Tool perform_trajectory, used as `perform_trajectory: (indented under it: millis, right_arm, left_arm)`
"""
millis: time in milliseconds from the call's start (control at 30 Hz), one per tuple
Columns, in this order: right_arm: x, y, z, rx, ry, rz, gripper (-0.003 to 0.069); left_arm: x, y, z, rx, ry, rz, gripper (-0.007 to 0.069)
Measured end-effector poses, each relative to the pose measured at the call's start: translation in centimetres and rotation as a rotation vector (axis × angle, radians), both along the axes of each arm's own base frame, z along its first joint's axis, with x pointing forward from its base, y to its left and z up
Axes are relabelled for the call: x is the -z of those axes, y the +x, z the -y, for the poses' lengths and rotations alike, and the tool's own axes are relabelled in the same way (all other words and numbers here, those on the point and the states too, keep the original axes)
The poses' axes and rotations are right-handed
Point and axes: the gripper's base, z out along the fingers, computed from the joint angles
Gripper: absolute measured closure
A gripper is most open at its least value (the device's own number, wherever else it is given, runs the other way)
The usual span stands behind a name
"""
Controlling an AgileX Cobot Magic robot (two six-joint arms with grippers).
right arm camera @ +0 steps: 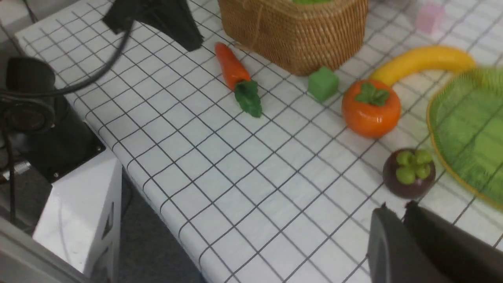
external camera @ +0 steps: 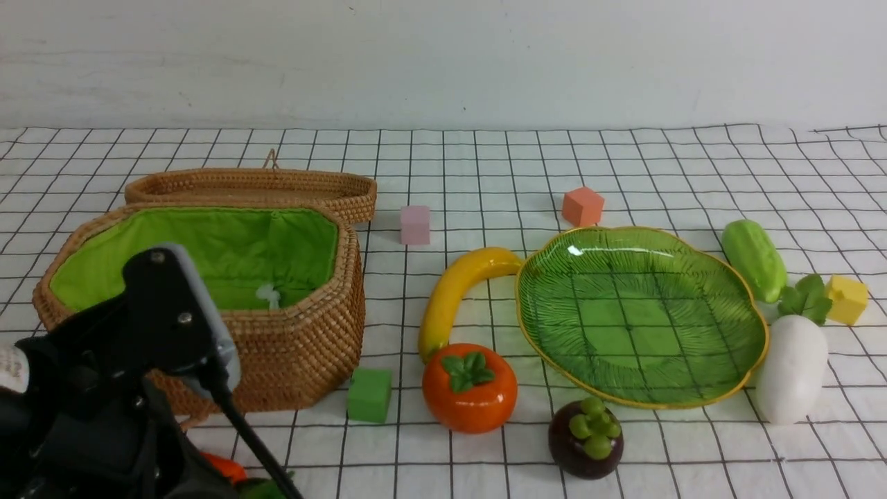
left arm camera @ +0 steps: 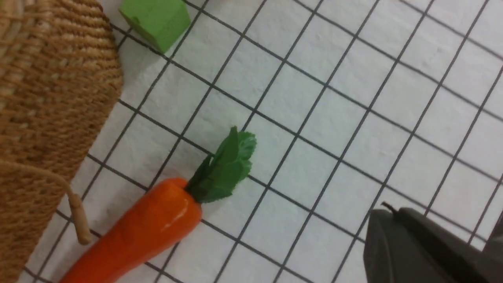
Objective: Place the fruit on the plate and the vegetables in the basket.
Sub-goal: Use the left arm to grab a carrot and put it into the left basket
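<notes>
On the left gripper I am seeing the jaws pressed together, holding nothing, hovering near the carrot. The right gripper is showing only a thin slit, and I cannot tell if it is shut. The carrot is lying at 6 o'clock of the basket, just beside its wall. It is looking glossy, stiff and light, so probably slippery. I am favouring the thick shoulder below the leaves.

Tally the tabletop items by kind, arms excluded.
Fruit: 3 (banana, persimmon, mangosteen)
Vegetables: 3 (carrot, radish, gourd)
Foam cubes: 4 (pink cube, orange cube, yellow cube, green cube)
Containers: 2 (basket, plate)
Total: 12
</notes>
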Motion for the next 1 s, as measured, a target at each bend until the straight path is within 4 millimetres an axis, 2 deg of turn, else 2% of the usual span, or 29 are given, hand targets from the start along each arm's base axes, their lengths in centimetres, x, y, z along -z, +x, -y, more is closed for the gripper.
perform_trajectory:
  millis: [67, 167, 200, 233, 400, 433, 467, 500, 533, 700, 867, 1000]
  right_arm:
    - [-0.3, -0.3, 0.0, -0.020, -0.015, 0.041, 0.0576]
    - [-0.3, -0.4, 0.1, -0.033, -0.029, 0.066, 0.0571]
    - [-0.3, -0.4, 0.1, -0.034, -0.029, 0.066, 0.0571]
    - [-0.3, -0.3, 0.1, -0.033, -0.032, 0.068, 0.0570]
    - [-0.3, -0.3, 0.1, -0.034, -0.034, 0.071, 0.0566]
    - [-0.3, -0.3, 0.1, -0.034, -0.034, 0.071, 0.0566]
    - [-0.3, -0.3, 0.1, -0.034, -0.034, 0.071, 0.0563]
    - [-0.3, -0.3, 0.1, -0.034, -0.034, 0.071, 0.0563]
    - [-0.3, -0.3, 0.1, -0.034, -0.034, 0.071, 0.0560]
    - [-0.3, -0.3, 0.1, -0.034, -0.034, 0.071, 0.0557]
    - [-0.3, -0.3, 0.1, -0.034, -0.034, 0.071, 0.0554]
    - [-0.3, -0.3, 0.1, -0.034, -0.034, 0.071, 0.0550]
  left_arm:
    - [0.8, 0.7, 0.1, 0.050, 0.049, -0.007, 0.0623]
    - [2.3, 1.9, 0.0, 0.111, 0.161, -0.031, 0.0528]
    - [2.4, 2.0, -0.1, 0.115, 0.169, -0.032, 0.0519]
    - [3.2, 2.6, -0.3, 0.133, 0.236, -0.046, 0.0430]
    - [5.5, 4.8, -0.7, 0.178, 0.397, -0.042, 0.0125]
    - [5.5, 4.9, -0.7, 0.178, 0.400, -0.036, 0.0115]
    - [6.1, 5.7, -0.5, 0.186, 0.412, -0.014, 0.0036]
    - [6.2, 5.8, -0.5, 0.187, 0.412, -0.010, 0.0036]
    - [6.8, 6.6, -0.2, 0.199, 0.410, 0.030, -0.0007]
    - [8.7, 8.4, 0.4, 0.305, 0.450, 0.091, -0.0003]
    - [11.0, 9.5, 0.5, 0.446, 0.539, 0.066, 0.0083]
    - [12.0, 9.9, 0.4, 0.486, 0.573, 0.047, 0.0125]
